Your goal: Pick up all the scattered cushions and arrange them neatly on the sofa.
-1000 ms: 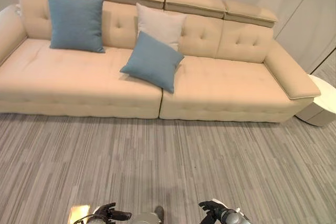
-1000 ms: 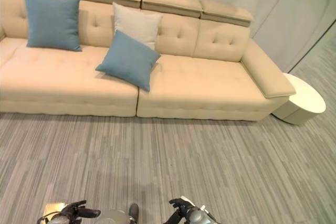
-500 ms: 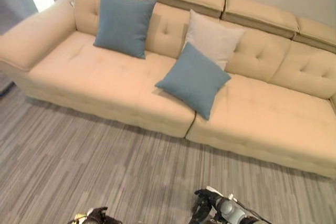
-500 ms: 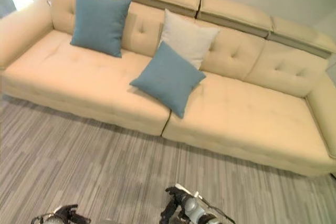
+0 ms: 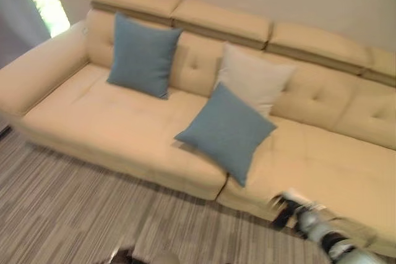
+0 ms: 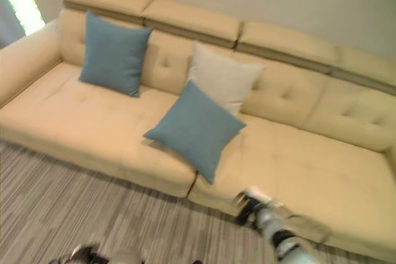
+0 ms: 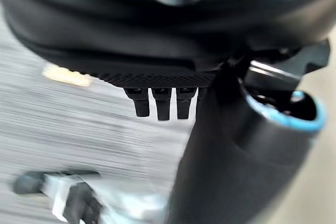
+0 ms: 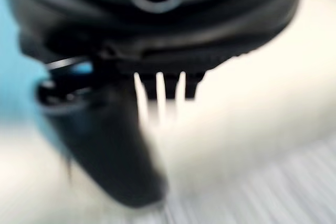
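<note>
A: Where do the two eye views look from?
B: From above and in front of the sofa (image 5: 124,128), facing down at its seat; both share it.
A: And the wrist views?
B: Each sits very close behind its own robot hand (image 7: 163,100), looking along it.

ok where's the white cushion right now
On the sofa, propped against the backrest near the middle, just behind the tilted blue cushion.
</note>
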